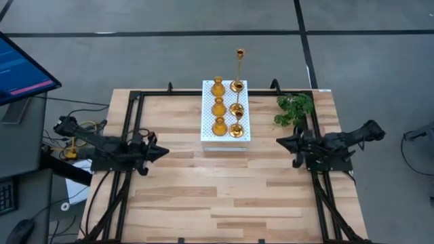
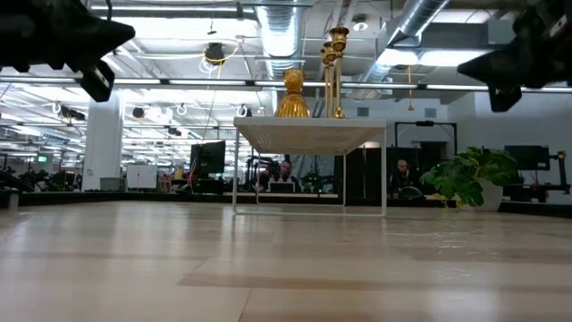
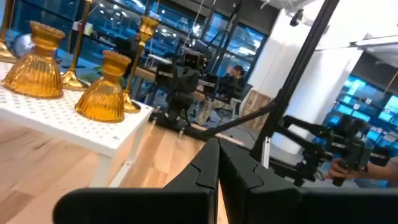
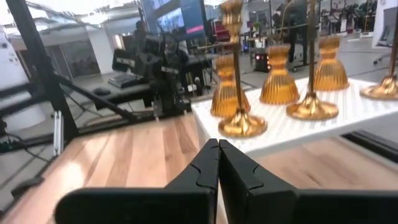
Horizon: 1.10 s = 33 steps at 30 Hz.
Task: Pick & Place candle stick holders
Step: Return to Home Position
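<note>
Wooden table (image 1: 224,190) carries a white shelf (image 1: 207,112) at its far edge, holding the candle stick holders (image 1: 218,107), likely rigid, slick and tippy, best pinched at the neck; left gripper (image 1: 165,152) and right gripper (image 1: 279,141) sit clenched, empty, near the side edges.

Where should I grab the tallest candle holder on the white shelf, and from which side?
Probably the thin stem of the tallest candle holder, from the right: it stands upright in the shelf's right row, with squat holders on its left.
</note>
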Tool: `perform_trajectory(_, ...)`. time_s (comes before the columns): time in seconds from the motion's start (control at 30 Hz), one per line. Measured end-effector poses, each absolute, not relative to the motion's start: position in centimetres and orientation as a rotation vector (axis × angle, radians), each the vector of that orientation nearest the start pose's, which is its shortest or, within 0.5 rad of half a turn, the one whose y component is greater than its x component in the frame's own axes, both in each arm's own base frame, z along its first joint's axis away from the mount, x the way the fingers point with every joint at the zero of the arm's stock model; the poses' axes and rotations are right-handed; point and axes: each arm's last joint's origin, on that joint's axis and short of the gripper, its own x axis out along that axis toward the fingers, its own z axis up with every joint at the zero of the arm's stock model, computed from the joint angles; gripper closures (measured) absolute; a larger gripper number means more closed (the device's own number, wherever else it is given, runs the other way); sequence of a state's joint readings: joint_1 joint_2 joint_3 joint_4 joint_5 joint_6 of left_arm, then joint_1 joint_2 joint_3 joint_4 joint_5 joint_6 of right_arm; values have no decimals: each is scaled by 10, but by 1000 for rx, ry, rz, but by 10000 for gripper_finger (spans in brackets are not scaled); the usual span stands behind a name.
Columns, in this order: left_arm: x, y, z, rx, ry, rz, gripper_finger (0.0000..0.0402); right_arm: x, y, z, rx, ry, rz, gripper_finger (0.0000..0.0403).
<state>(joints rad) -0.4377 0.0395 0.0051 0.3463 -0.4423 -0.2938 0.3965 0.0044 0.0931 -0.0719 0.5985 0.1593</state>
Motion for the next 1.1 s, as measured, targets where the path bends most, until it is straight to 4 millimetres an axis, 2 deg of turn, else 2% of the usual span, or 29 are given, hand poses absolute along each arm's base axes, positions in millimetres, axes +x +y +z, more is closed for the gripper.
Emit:
perform_trajectory(0.13,93,-30,189,-391,-220,-28,396,89,20,174,151,-4,-202,403)
perform_trajectory(0.47,107,-36,172,-313,-42,-3,394,90,17,174,67,-4,-216,403)
perform_trajectory(0.53,109,-37,171,-310,-35,-2,394,90,16,174,67,-5,-233,403)
perform_trajectory(0.63,109,-38,180,-347,-120,-23,395,91,14,174,67,-5,-251,403)
perform_trajectory(0.73,104,-39,199,-349,-294,-178,395,91,12,174,50,-3,-266,403)
perform_trajectory(0.87,92,-47,218,-133,-536,-539,393,91,12,174,19,2,-271,403)
perform_trajectory(0.93,88,-49,219,-81,-561,-686,393,91,12,174,13,3,-270,403)
perform_trajectory(1.1,86,-52,216,-216,-464,-840,392,91,11,174,-5,6,-258,403)
